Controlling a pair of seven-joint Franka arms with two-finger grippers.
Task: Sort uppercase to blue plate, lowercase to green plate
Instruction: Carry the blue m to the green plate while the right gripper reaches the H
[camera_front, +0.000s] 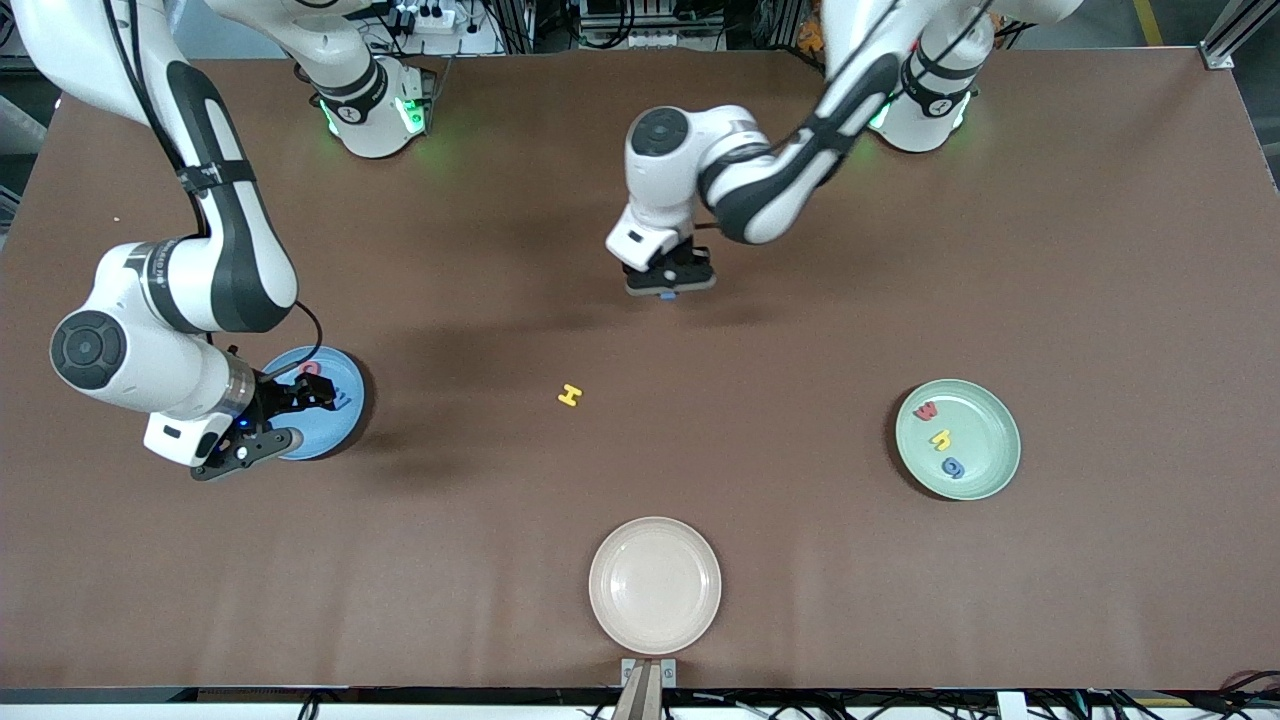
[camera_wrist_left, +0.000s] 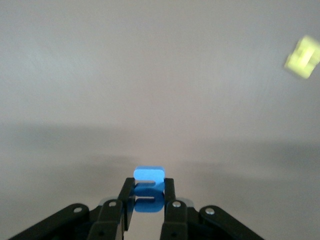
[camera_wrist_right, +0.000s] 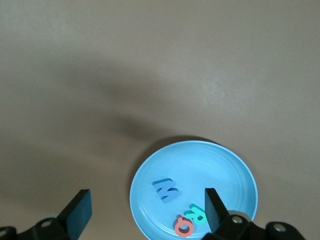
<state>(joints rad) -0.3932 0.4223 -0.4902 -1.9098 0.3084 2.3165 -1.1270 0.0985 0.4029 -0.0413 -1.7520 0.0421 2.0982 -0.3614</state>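
**Letters mostly sorted, one blue piece held aloft**

Foam letters sit in both target plates. The left end effector (camera_front: 668, 290) hangs over bare tabletop (camera_front: 1100, 250) near the middle, its fingers (camera_wrist_left: 172, 210) pinched tight on a small blue letter (camera_wrist_left: 148, 195) (its shape cannot be read from either view, though it shows as a blue sliver under the fingers in the front view). Down on the tabletop, nearer to the front camera than the spot under this end effector, lies the yellow H (camera_front: 569, 395), alone and flat; it also shows as a blurred yellow patch in the left wrist view.

The right end effector (camera_front: 285, 415) hovers over the blue plate (camera_front: 340, 425), its fingers spread wide with nothing between them. Directly under it, in the plate, lie the blue M (camera_wrist_right: 165, 189), the teal R (camera_wrist_right: 196, 214) and the red Q (camera_wrist_right: 184, 227), the R and Q touching or nearly so, the M a little apart from them.

Toward the left arm's end of the tabletop, well apart from both end effectors, the green plate (camera_front: 990, 470) holds three letters in a short row: the red w (camera_front: 927, 410), the yellow h (camera_front: 941, 438) and the blue g (camera_front: 953, 467).

A cream plate (camera_front: 700, 620) rests at the tabletop edge closest to the front camera, beyond the yellow H as seen from the left end effector.
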